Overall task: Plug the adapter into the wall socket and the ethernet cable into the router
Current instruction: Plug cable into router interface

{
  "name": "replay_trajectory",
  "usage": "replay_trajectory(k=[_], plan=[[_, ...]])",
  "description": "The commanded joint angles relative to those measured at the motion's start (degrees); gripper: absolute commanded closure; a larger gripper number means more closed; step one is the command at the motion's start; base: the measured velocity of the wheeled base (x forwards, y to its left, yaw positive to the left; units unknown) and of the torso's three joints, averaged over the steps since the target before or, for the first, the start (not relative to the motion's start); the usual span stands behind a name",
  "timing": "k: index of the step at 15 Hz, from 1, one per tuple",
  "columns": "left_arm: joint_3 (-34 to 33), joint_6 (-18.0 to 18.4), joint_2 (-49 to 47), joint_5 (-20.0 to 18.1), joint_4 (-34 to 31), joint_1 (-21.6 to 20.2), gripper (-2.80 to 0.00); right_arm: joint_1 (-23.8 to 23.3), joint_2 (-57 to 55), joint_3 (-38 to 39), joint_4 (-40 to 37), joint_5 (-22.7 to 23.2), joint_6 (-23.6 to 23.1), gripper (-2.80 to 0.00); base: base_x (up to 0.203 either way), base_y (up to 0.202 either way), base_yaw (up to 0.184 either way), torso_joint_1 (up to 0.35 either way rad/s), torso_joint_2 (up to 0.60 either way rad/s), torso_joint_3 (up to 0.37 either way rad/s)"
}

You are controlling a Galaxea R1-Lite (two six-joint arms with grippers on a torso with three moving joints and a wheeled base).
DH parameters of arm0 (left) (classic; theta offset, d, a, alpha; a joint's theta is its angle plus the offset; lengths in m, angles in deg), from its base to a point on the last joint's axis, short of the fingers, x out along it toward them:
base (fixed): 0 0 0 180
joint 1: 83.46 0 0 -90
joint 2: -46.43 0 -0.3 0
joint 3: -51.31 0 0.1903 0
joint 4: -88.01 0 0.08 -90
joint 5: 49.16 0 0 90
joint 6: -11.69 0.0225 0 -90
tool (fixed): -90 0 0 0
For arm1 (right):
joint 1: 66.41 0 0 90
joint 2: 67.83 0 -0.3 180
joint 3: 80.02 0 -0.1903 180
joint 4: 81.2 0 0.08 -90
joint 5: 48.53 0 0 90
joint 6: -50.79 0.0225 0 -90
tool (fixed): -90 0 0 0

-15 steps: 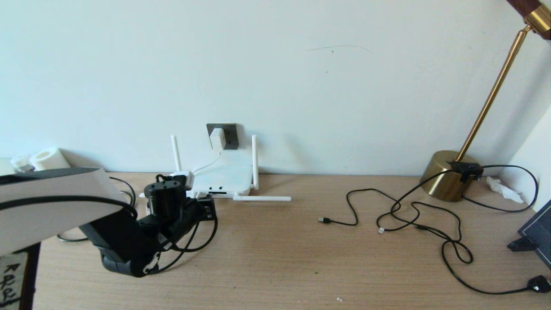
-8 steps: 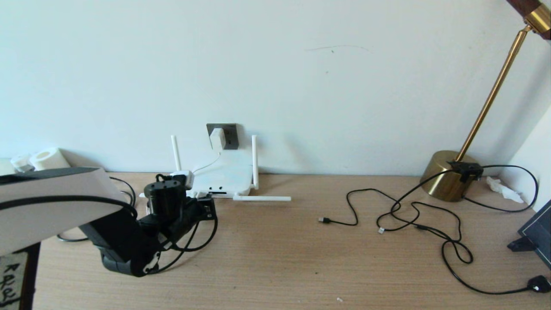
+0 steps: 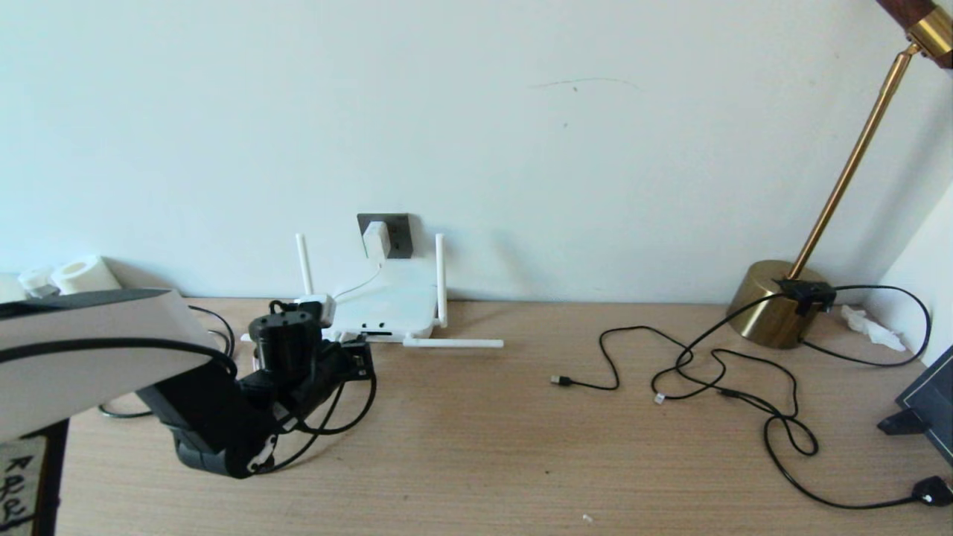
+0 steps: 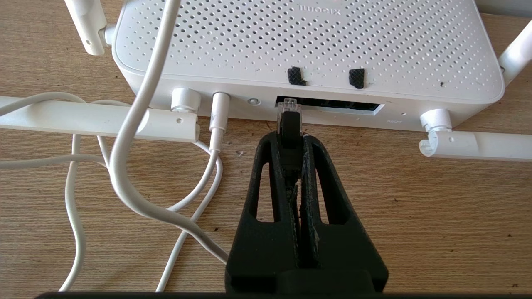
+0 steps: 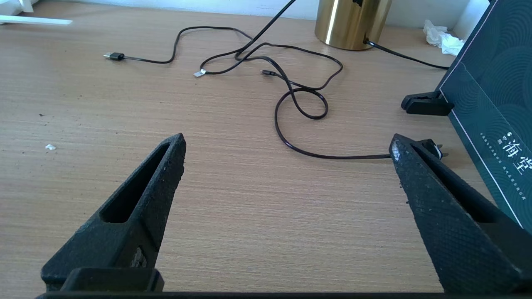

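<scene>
1. Left gripper (image 4: pixel 289 137) low on desk (image 3: pixel 476 447), just in front of router (image 4: pixel 307 45); jaws clamped on black sleeve of ethernet cable (image 4: pixel 289 124).
2. Clear plug tip at leftmost end of router's port slot (image 4: pixel 328 106), touching the opening; seated or not: can't tell, prob. not fully in.
3. Adapter (image 3: pixel 376 238) already in wall socket (image 3: pixel 398 231), directly above and behind router; thin white cord (image 4: pixel 137 137) drops from there down to router's front edge.
4. Handling, as judged: plug light, rigid, clear tip + latch tab prob. brittle, so push straight, no twist. Cable behind it stiff-ish, springy, may tug plug sideways. Best hold = on sleeve close to tip, as now.
5. Router light, on smooth wood; could slide toward wall under push.
6. Right gripper (image 5: pixel 286 166) parked well away from router, over bare desk near black cables (image 5: pixel 291 91); jaws wide apart, holding nothing.
7. Vs 1 s ago and 0.5 s ago: next to no change in head view. Left arm same spot by router, adapter, cables, lamp (image 3: pixel 778 301) all unmoved. Any motion v. small.
</scene>
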Motion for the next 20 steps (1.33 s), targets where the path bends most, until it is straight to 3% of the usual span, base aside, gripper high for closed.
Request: replay_trajectory(k=[1, 20], plan=[[0.01, -0.03, 0.0, 0.07, 0.37, 0.05, 0.0, -0.06, -0.09, 0.0, -0.01, 0.02, 0.0, -2.8, 0.0, 0.0, 0.0, 0.0, 0.0, 0.0], [0.95, 0.76, -0.16, 0.16, 0.29, 0.17, 0.0, -0.06, -0.09, 0.0, -0.01, 0.02, 0.0, -2.8, 0.0, 0.0, 0.0, 0.0, 0.0, 0.0]])
